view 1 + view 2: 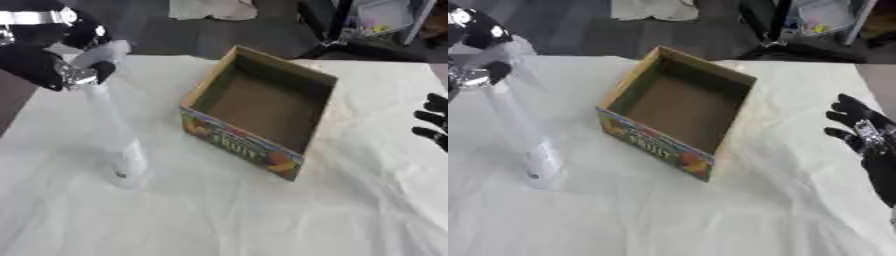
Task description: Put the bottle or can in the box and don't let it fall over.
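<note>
Left hand (66, 70) is up at the far left of the table (219, 215), its fingers curled round the top of a clear plastic bottle (118, 135). The bottle looks to be on the cloth, standing base-down and slightly tilted, though its see-through body blurs into the white and contact is hard to judge. It sits left of the cardboard box (262, 107), apart from it, not inside. The box is open-topped, bare brown inside, with a colourful fruit print on the near wall.

The right eye view gives far more of the right hand (866, 137): fingers spread and straight, holding nothing, out at the right edge, well clear of the box. The left eye view catches only its fingertips.

Beyond the table, dark floor and a pale cloth heap (210, 9).
</note>
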`<state>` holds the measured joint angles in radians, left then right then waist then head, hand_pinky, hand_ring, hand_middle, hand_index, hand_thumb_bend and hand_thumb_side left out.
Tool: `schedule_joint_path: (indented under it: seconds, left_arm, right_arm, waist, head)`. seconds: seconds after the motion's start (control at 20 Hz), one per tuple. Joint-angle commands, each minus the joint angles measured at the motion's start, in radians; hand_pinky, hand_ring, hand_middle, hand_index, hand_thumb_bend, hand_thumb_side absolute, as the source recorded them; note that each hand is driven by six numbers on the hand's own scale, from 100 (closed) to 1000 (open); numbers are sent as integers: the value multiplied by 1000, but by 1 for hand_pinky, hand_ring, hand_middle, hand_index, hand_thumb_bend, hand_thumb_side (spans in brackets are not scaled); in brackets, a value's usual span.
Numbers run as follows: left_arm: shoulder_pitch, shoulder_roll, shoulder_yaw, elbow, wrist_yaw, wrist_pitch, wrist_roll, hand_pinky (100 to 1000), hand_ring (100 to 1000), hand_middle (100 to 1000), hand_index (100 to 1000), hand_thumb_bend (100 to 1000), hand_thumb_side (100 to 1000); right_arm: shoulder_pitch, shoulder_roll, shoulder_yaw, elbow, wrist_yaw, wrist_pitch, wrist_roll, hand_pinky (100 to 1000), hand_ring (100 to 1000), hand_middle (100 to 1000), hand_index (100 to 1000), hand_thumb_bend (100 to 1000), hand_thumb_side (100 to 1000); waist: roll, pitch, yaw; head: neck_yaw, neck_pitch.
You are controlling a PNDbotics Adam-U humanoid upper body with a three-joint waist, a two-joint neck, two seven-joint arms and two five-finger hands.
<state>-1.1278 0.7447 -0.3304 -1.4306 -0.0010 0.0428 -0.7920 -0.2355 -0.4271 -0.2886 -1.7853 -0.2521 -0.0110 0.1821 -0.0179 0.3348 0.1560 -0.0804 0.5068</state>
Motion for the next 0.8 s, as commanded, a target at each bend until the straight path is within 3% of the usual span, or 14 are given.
schedule_joint_path:
  seconds: [0.05,0.45,0.8]
  left_arm:
    - [-19,14,6,-7,-8,-1,15,703,497,512,619,100,255]
    - [-17,15,6,-3,-16,3,42,677,485,501,602,100,206]
    - [-16,15,8,-4,-16,11,68,639,491,506,588,100,266]
  right_arm:
    - [-3,-16,-9,-11,-6,1,-1,841,914,995,790,100,694]
    - [-4,-15,-9,-11,-10,1,1,843,915,995,791,100,699]
    - [-5,-14,-8,-11,-10,1,3,844,916,996,792,100,702]
  waist:
    - [3,-22,0]
    - [2,-23,1]
    - [0,-23,2]
  head:
    - [2,-1]
    - [2,-2]
    - [1,-2]
